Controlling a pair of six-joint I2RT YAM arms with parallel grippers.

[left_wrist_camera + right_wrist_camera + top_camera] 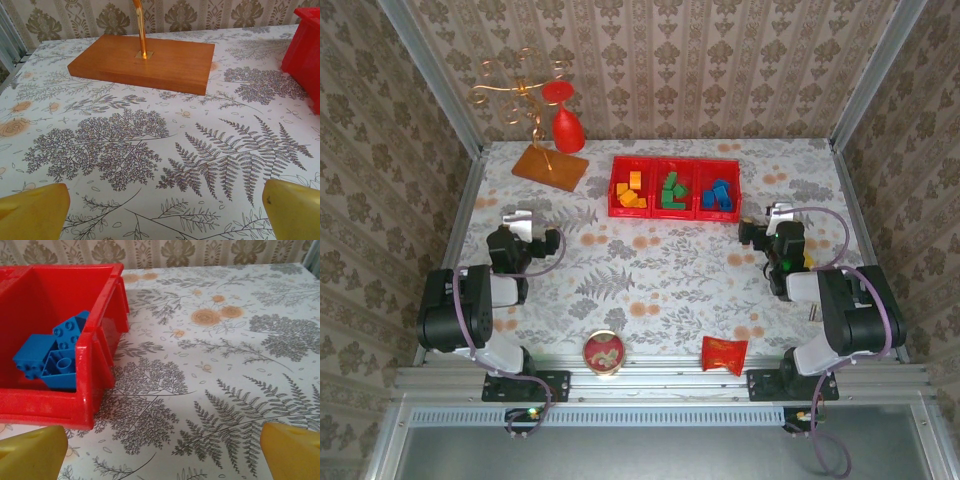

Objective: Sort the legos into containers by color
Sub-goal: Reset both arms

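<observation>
End effectors [518,216] [779,212]: two; containers [654,186]: three

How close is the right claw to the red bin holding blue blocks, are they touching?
Apart. The top view shows a strip of patterned tablecloth between the open right gripper and the bin, whose right wall faces it.
</observation>
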